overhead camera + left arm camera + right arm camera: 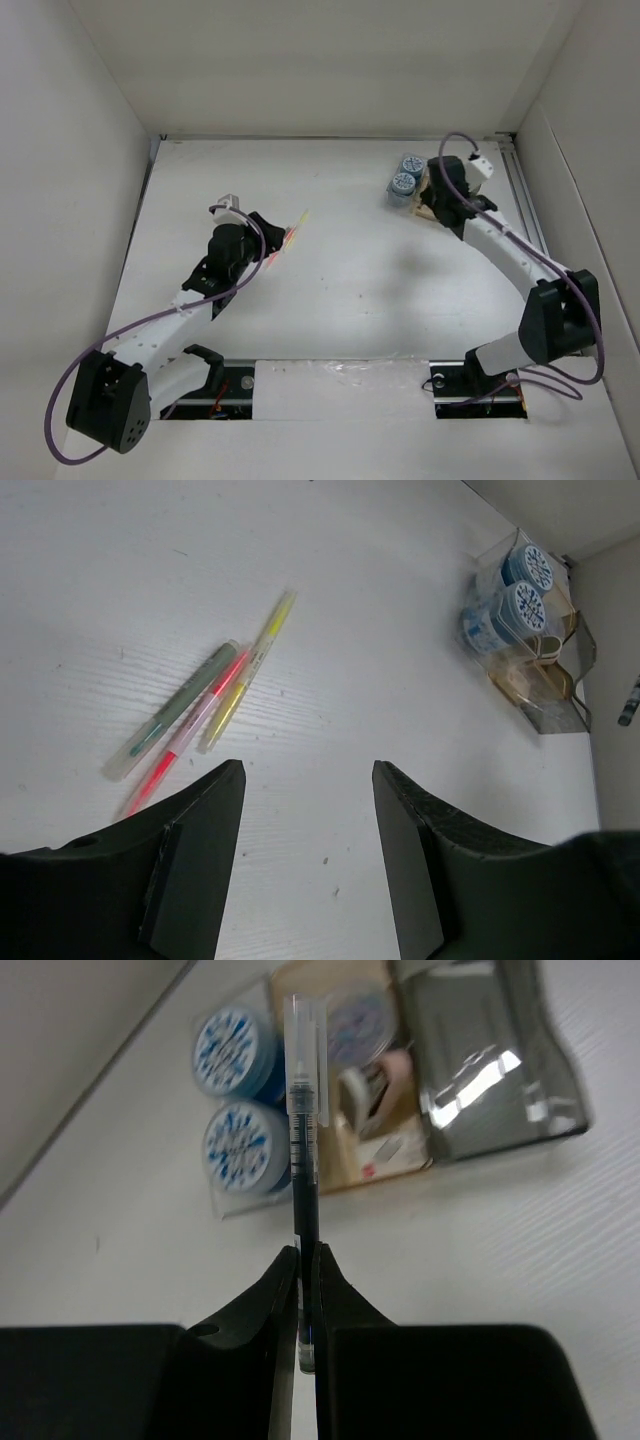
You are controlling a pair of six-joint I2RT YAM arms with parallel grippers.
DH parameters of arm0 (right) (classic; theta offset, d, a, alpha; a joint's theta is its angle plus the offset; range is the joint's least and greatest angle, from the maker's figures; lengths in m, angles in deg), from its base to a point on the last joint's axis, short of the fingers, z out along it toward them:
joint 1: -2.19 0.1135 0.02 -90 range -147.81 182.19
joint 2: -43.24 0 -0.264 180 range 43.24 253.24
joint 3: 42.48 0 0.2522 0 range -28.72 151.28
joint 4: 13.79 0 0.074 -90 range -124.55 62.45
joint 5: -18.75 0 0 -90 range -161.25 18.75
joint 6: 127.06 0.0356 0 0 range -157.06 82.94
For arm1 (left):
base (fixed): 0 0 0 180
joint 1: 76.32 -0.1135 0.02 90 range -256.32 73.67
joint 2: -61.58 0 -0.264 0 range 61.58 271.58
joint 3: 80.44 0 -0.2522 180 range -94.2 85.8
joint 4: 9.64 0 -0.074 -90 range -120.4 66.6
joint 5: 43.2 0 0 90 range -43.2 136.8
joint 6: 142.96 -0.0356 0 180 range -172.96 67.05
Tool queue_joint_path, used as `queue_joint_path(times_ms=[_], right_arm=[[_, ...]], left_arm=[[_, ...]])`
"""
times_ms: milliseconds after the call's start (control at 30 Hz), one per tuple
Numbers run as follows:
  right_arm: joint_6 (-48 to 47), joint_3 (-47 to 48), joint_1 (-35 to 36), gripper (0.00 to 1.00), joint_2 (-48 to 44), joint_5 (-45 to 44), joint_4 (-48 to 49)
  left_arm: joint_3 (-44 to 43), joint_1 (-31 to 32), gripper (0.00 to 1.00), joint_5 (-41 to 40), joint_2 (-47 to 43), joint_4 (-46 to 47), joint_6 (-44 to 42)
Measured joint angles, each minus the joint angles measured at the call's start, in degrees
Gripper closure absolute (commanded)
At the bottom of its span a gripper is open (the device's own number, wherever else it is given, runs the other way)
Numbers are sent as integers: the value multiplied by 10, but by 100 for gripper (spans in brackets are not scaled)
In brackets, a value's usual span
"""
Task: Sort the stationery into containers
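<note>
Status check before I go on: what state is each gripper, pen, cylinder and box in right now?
Left gripper: open, empty, near the loose pens.
Right gripper: shut on the dark pen.
Dark pen: held, raised by the containers.
Loose pens: three, lying together on the table.
Blue cylinders: two, upright in the clear box.

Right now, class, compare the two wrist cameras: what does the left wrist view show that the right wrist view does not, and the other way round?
Only the left wrist view: a green pen, a pink pen and a yellow pen lying together on the table, beyond the open left jaws.
Only the right wrist view: a dark pen with a clear cap, pinched in the shut right jaws.
Both: the two blue cylinders standing in the clear box, with a tan box and a grey box joined beside it.
</note>
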Motion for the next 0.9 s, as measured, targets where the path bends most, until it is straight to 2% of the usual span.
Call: queue_joint_path(times_ms=[200,333,500,900], right_arm=[[-18,2,-139,100,4,-1,0],[-22,16,-184,100,40,-16,-1],[-24,53,-188,100,101,-44,-3],[-39,81,-160,100,182,-88,-2]], left_arm=[[0,0,51,13,10,8,0],[0,0,51,17,10,13,0],[0,0,52,24,16,21,0],[0,0,52,27,20,23,0]])
